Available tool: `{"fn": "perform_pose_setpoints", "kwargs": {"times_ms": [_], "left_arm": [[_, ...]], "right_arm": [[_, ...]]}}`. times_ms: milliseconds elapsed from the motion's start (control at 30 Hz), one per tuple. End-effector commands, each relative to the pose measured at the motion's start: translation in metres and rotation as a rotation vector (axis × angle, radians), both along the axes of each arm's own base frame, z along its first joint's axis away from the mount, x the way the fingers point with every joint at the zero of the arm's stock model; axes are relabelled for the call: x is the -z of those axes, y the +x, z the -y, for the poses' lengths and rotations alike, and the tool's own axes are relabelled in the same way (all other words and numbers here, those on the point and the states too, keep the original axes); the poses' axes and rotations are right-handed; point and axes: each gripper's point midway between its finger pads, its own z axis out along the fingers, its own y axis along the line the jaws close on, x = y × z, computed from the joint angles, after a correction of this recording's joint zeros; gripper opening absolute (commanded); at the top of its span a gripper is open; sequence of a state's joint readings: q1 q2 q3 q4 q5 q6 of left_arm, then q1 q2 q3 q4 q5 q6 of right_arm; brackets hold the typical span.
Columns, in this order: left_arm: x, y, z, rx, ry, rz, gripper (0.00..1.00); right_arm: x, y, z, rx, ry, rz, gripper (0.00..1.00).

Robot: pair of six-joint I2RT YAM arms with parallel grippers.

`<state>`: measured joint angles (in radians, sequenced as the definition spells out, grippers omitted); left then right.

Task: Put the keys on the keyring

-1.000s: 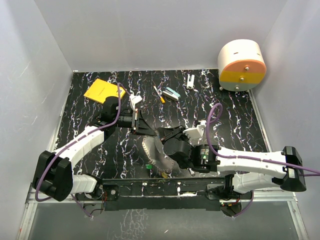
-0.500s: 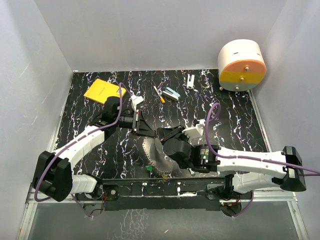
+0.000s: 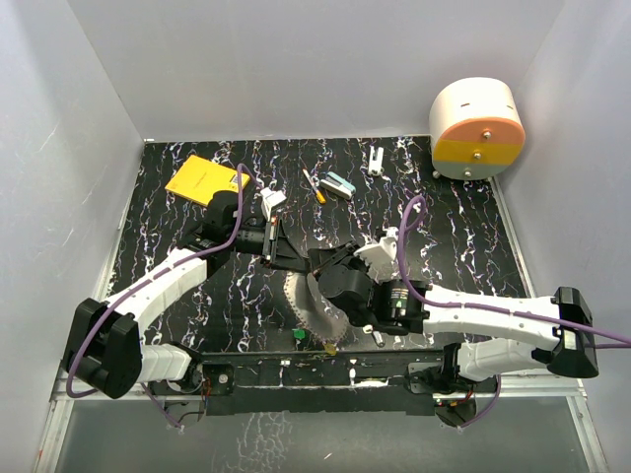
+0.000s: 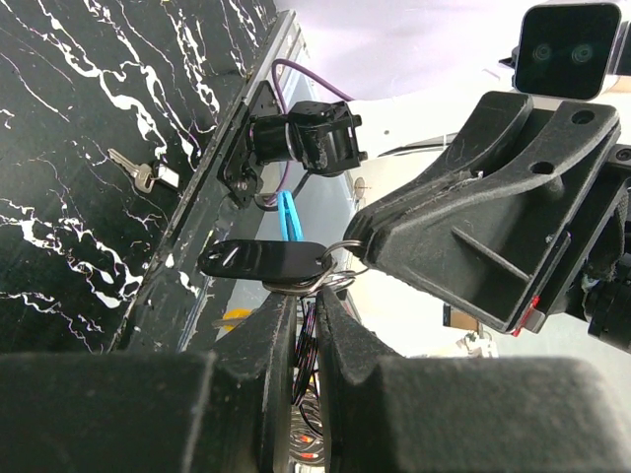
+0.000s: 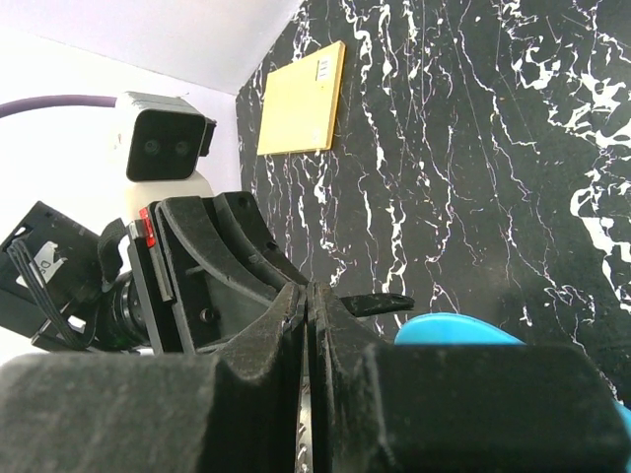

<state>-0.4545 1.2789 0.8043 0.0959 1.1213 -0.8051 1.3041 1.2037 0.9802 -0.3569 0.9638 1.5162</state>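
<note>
- The left gripper (image 3: pixel 292 258) sits in the middle of the top view. Its fingers (image 4: pixel 266 340) are almost closed, with only a thin slit between them
- Their tips pinch the keyring (image 4: pixel 333 279), a thin silver loop in the centre of the left wrist view. A black tag (image 4: pixel 264 261) hangs on the loop
- The right gripper (image 3: pixel 317 264) is tip to tip with the left one. Its fingers (image 5: pixel 266 335) are squeezed onto the same thin loop, and the blue arc (image 5: pixel 454 330) pokes out at the lower right of the right wrist view
- The green key (image 3: pixel 298 334) and the yellow key (image 3: pixel 330 347) hang from the loop, and a silver key (image 3: pixel 378 340) lies low in the top view on the table (image 3: pixel 463 236), by its near edge and apart from the loop
- From above, the loop is only a grey blur under the two grippers
- Dark fingers fill the bottom of both wrist views, so the loop is cut off there
- There is open black table to the right of the grippers. A yellow pad (image 3: pixel 202 179) lies at the upper left and a round box (image 3: pixel 476 128) stands at the upper right corner
</note>
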Motion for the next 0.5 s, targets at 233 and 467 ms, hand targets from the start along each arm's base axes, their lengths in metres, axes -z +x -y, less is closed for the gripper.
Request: {"fn": "perform_pose_setpoints", "kwargs": {"times_ms": [233,467], "left_arm": [[-0.024,-0.014,0.0,0.046,-0.052,0.017,0.0],[-0.025,-0.013,0.001,0.043,-0.062,0.016,0.0]], "right_arm": [[-0.044,0.012,0.0,0.022,0.077,0.062,0.47],[-0.054,0.009,0.004,-0.015,0.032,0.09,0.49]]}}
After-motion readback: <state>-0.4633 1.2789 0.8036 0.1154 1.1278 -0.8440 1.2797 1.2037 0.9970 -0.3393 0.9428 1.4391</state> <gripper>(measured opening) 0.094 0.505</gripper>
